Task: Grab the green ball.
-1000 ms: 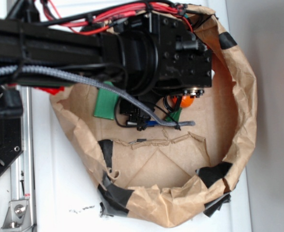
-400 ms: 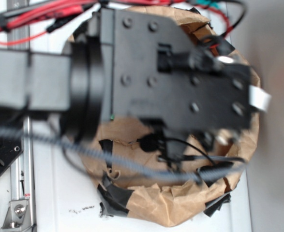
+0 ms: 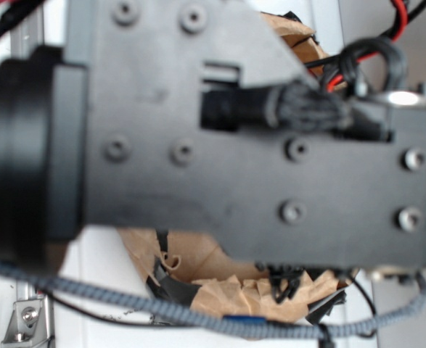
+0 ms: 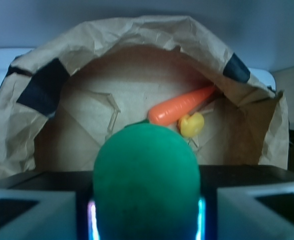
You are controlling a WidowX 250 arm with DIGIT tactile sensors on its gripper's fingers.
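My exterior view is mostly a soft, out-of-focus arm (image 3: 220,145), far too close to the lens; a metal fitting (image 3: 403,97) on it glares white. The wrist view is dim and bluish. The ball (image 4: 147,182) fills the foreground, blurred, with thin bright lines at its lower edges (likely reflections). The bag (image 4: 136,75) floor is unevenly lit, its corners shadowed.
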